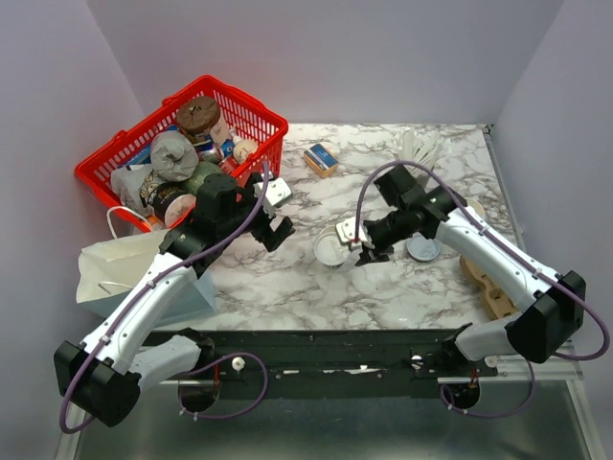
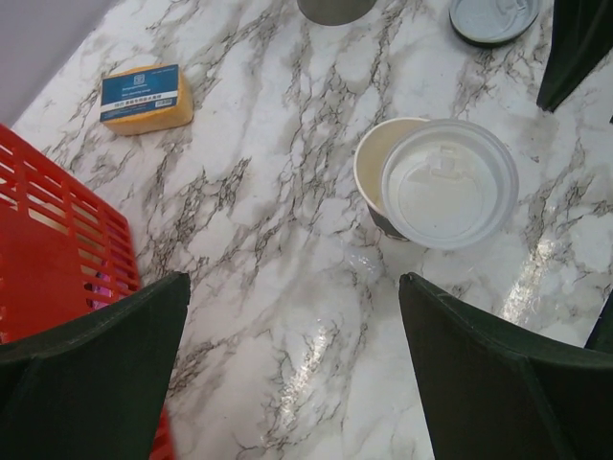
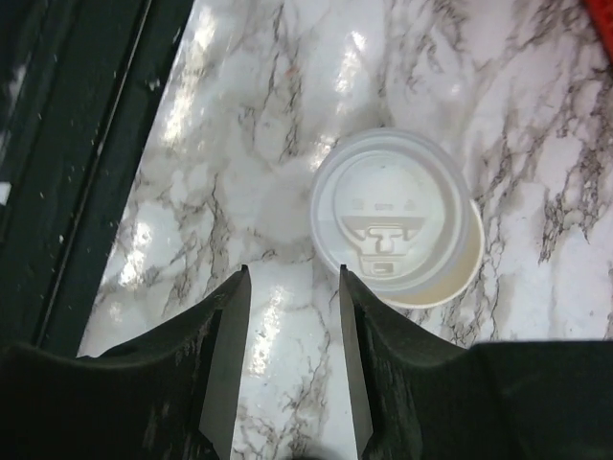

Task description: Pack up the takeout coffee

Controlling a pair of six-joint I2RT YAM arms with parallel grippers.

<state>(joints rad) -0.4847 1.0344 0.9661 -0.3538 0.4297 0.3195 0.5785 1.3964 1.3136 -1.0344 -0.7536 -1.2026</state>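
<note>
The takeout coffee (image 1: pixel 330 249) stands on the marble table (image 1: pixel 383 297) with its white lid (image 3: pixel 391 216) askew, the right gripper (image 3: pixel 287 287) partly apart and empty beside it, the left gripper (image 2: pixel 292 297) wide apart, so seating the lid and packing seemingly remain

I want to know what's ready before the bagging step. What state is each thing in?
takeout coffee: upright on the table, not closed.
white lid: lying off-centre on the cup's rim, not pressed on.
loose lid disc: flat on the table, on no cup.
red basket: heaped with items.
left gripper: open, empty.
right gripper: open, empty.
</note>
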